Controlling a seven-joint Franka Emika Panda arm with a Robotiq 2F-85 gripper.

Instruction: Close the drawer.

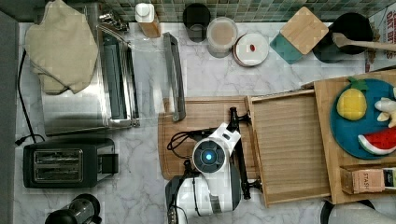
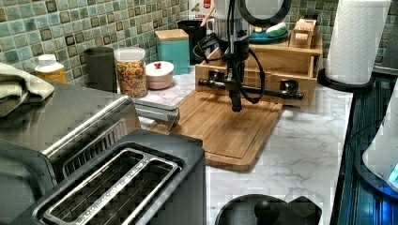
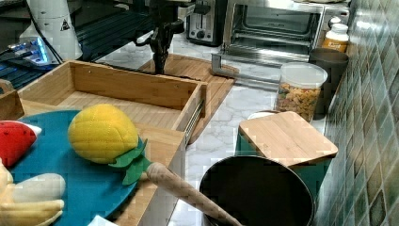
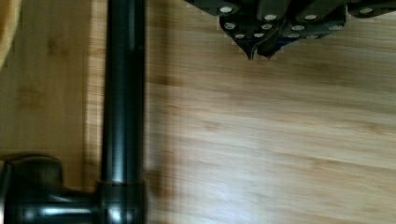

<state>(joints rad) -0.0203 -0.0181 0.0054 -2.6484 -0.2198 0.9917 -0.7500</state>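
Observation:
The drawer (image 1: 289,144) is a shallow bamboo tray pulled far out of the wooden box toward the top view's left, with nothing in it. Its black bar handle (image 1: 243,173) runs along the front, partly covered by my arm. In the left view the handle (image 2: 267,91) crosses just behind my gripper (image 2: 235,107), which points down over the cutting board (image 2: 220,126). The wrist view shows the fingertips (image 4: 252,52) pressed together, shut on nothing, with the handle (image 4: 122,93) a short way to one side. My gripper (image 3: 159,66) hangs just beyond the drawer's front wall (image 3: 131,84).
A blue plate (image 1: 343,133) with toy fruit sits on the box top. A toaster oven (image 1: 93,84) with its door (image 1: 173,74) down borders the cutting board (image 1: 187,121). A toaster (image 1: 65,161), jars (image 1: 222,35) and a paper towel roll (image 2: 354,40) stand around.

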